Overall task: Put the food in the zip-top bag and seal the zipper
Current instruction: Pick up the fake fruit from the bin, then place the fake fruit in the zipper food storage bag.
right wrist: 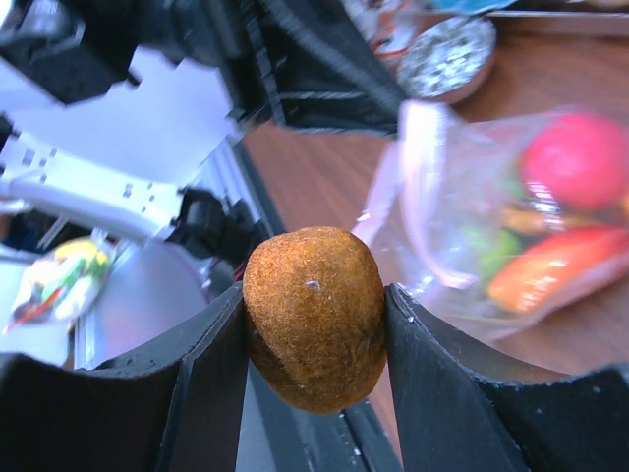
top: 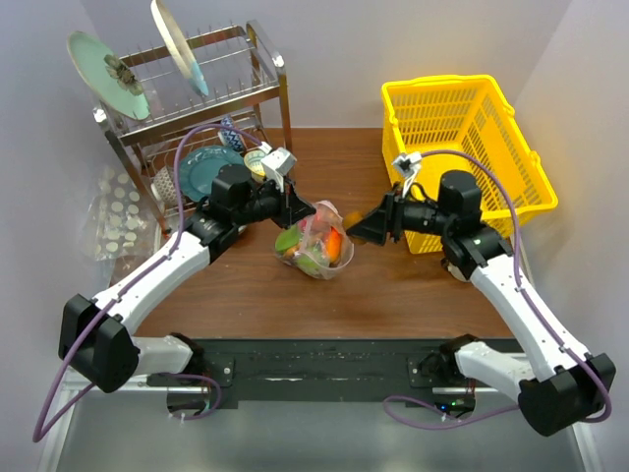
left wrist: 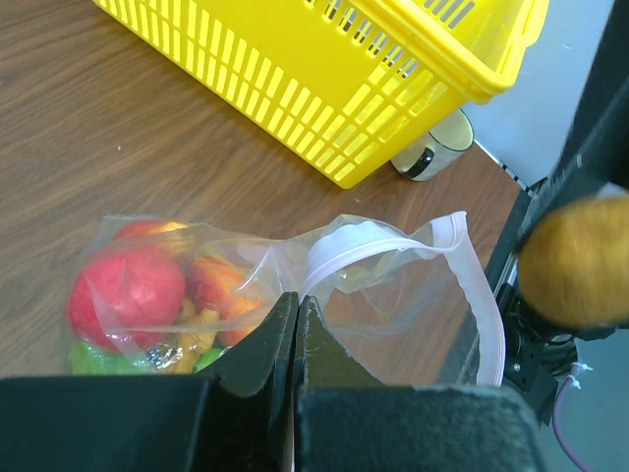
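left gripper (left wrist: 297,329) pinched shut on flimsy, slippery zip-top bag (left wrist: 393,305) rim by zipper (left wrist: 359,241); right gripper (right wrist: 314,307), to right, clamps tan food (right wrist: 313,334) (light, firm, fuzzy: hold mid-body).

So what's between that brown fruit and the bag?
Nothing: only a small gap separates the brown fruit from the bag, per the right wrist view.

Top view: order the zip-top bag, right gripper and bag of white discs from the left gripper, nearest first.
1. zip-top bag, pinched in the left gripper.
2. right gripper, just right of the bag, holding tan food.
3. bag of white discs, far left.
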`<control>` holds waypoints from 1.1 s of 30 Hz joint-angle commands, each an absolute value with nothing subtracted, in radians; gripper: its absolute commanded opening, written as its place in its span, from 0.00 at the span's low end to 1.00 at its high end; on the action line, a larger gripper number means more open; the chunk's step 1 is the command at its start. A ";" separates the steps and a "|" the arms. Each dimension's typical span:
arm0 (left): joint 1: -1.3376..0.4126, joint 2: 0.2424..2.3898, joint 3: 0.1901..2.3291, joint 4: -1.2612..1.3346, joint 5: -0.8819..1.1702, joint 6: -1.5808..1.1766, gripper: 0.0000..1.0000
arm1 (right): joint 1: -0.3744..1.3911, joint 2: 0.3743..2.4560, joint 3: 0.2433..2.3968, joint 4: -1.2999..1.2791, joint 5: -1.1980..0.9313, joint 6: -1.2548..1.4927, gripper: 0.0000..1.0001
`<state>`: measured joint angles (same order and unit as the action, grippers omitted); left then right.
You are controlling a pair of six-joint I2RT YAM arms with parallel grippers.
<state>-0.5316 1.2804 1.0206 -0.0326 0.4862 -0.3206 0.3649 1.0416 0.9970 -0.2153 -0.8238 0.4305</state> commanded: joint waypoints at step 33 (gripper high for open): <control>-0.598 1.327 1.397 -0.466 0.351 -0.324 0.00 | 0.621 1.112 1.135 -0.229 -0.294 0.307 0.99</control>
<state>-0.5922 1.3518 1.3750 -0.4690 0.3725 -0.3214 0.6163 1.2224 1.0771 -0.2283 -0.3054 0.3122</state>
